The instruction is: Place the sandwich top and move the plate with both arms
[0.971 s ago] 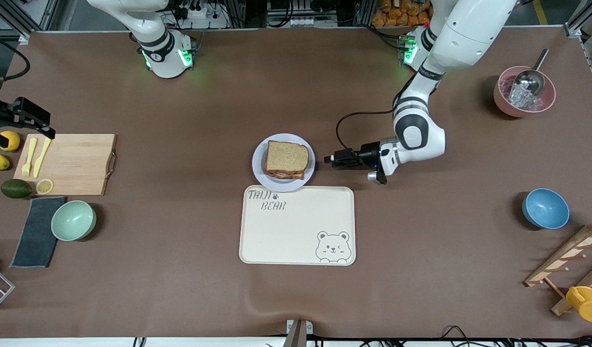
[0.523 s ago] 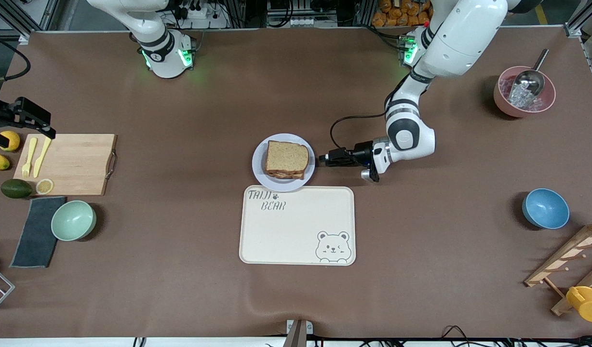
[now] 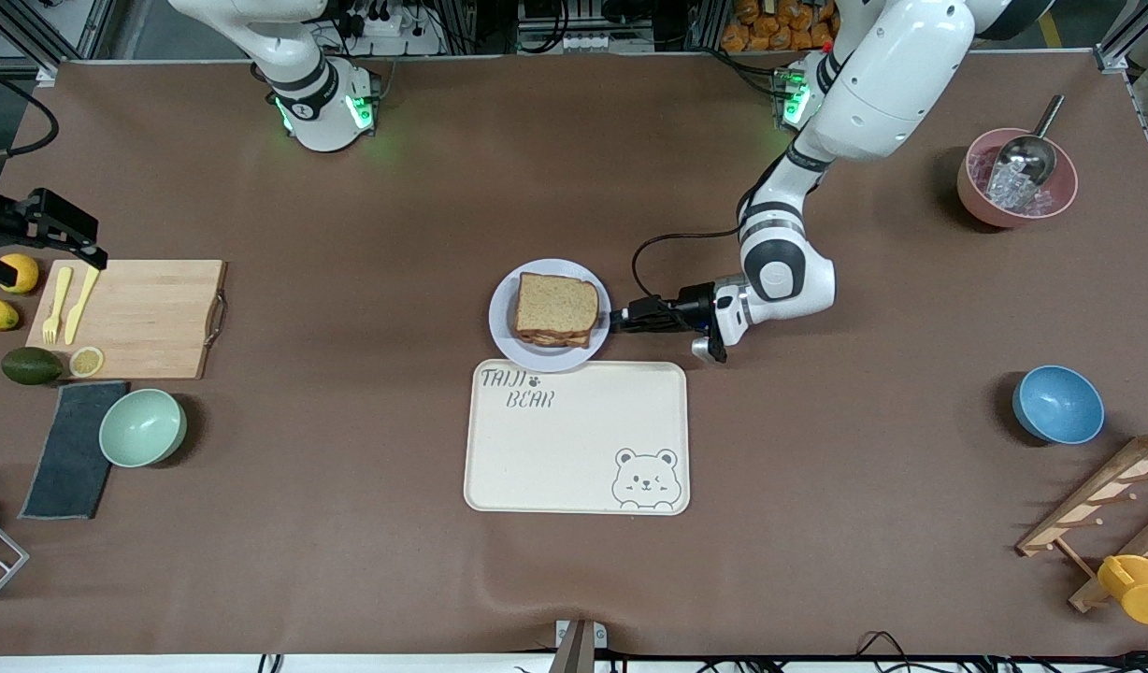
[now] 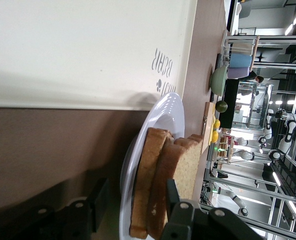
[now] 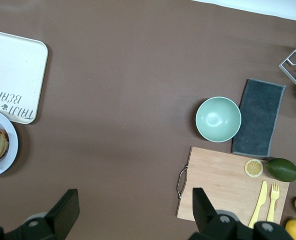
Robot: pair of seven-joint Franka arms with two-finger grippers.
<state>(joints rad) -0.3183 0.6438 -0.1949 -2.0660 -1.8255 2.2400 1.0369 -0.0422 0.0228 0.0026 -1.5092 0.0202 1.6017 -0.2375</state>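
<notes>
Nearest your front camera: the cream bear-printed tray (image 3: 576, 437), nothing on it.

Next: the plate (image 3: 502, 322), its edge just overlapping the tray's rim. The sandwich top (image 3: 556, 303) already sits on the stack, so you can judge placement done and the plate move in hand.

Beside the plate, toward the left arm's end: the left gripper (image 3: 621, 320), low and side-on, one finger (image 4: 172, 192) over the plate's rim and one below, jaws partly closed around it but not yet clamped.

At the right arm's end, up over the lemons: the right gripper (image 3: 86, 245), jaws wide and empty, waiting.

Next call: finish the pinch on the rim, then bring the right gripper to the plate's free edge.
</notes>
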